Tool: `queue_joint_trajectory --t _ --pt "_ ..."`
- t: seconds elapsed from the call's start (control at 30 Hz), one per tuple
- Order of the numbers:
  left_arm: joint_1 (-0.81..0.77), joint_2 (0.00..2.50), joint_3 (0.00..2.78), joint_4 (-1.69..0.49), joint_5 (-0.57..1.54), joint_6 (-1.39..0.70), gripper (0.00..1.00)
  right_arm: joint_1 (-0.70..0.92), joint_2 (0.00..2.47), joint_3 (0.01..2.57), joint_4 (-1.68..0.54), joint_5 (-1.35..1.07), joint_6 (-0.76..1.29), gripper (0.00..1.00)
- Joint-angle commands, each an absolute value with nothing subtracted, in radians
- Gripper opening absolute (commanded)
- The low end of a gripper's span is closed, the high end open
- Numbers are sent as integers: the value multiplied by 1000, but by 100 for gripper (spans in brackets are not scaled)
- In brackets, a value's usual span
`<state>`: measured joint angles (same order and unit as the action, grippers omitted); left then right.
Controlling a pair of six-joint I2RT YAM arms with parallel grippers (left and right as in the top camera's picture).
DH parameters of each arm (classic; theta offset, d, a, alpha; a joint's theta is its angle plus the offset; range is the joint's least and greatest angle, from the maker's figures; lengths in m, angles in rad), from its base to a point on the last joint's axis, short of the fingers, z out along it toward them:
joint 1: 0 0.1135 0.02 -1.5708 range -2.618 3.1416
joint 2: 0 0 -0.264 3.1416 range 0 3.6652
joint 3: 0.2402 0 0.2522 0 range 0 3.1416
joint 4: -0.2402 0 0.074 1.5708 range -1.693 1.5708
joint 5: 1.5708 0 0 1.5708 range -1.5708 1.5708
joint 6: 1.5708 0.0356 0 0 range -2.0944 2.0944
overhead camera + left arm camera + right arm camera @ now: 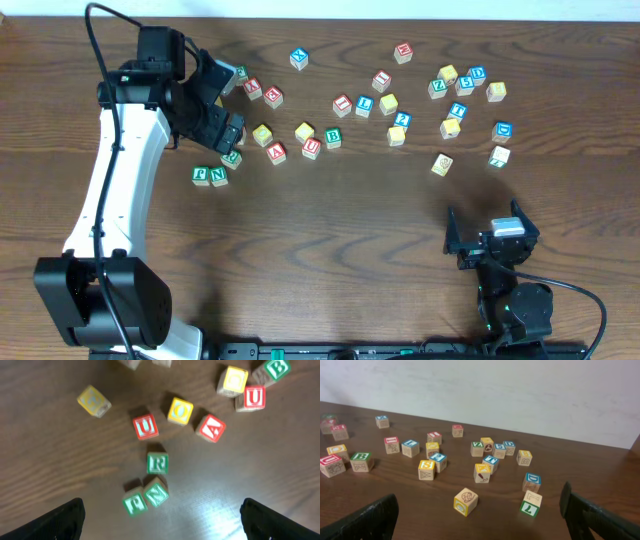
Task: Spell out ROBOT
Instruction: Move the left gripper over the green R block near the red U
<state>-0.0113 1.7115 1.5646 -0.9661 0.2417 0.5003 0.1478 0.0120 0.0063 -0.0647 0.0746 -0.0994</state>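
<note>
Green R cube [158, 463]: on table [50, 470], just beside F cube [135, 504] and N cube [156, 494], unheld. L gripper [162, 521]: jaws wide, empty, above it. R gripper [480, 520]: wide, empty (well apart from cubes). Step: prob. word start. Next: yellow O cube [180, 411] needs gripping, setting beside R.

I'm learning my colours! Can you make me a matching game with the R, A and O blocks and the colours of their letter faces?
Blocks:
1. R cube
2. A cube
3. O cube, next to the A cube

Colours:
a. yellow
b. green
c. red

Pairs: 1-b, 2-c, 3-a
</note>
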Motion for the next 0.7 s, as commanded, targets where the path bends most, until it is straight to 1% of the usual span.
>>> queue_joint_trajectory --t 0.0,0.37,0.67 --pt "-12 1741 1548 -942 262 520 98 143 6 6 -69 72 -110 99" --pt "-12 1897 1548 -939 262 519 98 143 6 6 -69 72 -110 99" --pt "-12 1903 1548 -913 261 521 97 143 6 6 -69 72 -110 99"
